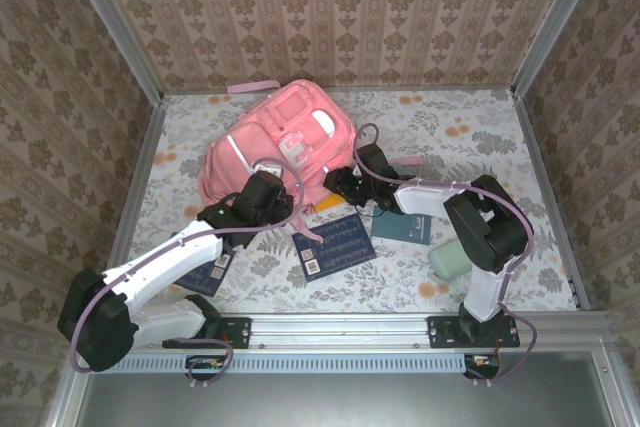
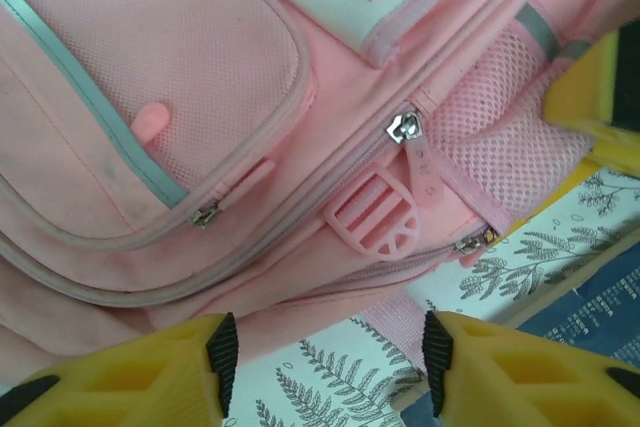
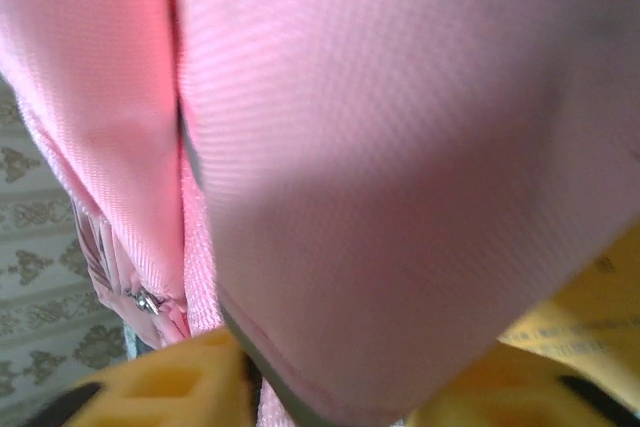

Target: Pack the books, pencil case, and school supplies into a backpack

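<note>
Your pink backpack point(image 1: 280, 147) lies flat, front pockets up, at the far middle of the bench point(image 1: 480, 137). Nearer you sit a navy book point(image 1: 335, 244), a teal notebook point(image 1: 405, 227) to its right, and the mint-green pencil case point(image 1: 447, 261) furthest right.

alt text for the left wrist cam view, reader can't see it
Close up, a pink backpack with zip pockets and a silver zip slider near the middle. The left gripper, yellow-fingered, stands open at its lower edge, over a fern-print table cover, with a navy book at lower right.
</note>
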Motion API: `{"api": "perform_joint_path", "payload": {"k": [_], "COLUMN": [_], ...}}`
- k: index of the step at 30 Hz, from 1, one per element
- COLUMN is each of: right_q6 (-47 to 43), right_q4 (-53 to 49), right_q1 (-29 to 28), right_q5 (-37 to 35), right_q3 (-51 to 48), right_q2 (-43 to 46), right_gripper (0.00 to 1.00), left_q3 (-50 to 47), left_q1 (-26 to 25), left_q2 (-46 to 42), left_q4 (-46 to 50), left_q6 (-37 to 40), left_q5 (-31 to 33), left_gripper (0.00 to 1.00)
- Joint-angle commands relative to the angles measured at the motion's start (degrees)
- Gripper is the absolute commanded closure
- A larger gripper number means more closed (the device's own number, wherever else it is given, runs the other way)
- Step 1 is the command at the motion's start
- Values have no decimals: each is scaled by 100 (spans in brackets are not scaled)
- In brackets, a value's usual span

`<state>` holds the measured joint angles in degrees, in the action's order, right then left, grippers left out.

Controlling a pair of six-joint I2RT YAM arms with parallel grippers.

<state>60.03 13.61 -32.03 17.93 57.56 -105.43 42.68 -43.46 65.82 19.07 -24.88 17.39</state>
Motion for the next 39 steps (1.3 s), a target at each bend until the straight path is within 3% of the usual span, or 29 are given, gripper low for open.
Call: {"api": "perform_joint_path", "payload": {"k": [1, 4, 22, 29, 39], "right_q6": [158, 249, 1410, 1533, 1681], "right_q4": [317, 322, -477, -792, -680], "right_q1": [-49, -63, -82, -145, -226], "right_q5": [330, 361, 62, -52, -24], "right_q3": [277, 314, 815, 1056, 1104], "right_q2": [-188, -119, 904, 972, 961], "right_gripper": [74, 100, 100, 100, 100], "left_q3": [-207, -361, -633, -938, -811], "left_q1": [-116, -163, -197, -383, -672], "left_q2": [-36, 29, 258, 18, 492], "left_q4": [-305, -522, -1112, -1371, -1645], "left_q6": [-234, -249, -427, -423, -386], "left_q5": [-65, -222, -212, 229, 886], "left_gripper": [51, 57, 63, 62, 62]}}
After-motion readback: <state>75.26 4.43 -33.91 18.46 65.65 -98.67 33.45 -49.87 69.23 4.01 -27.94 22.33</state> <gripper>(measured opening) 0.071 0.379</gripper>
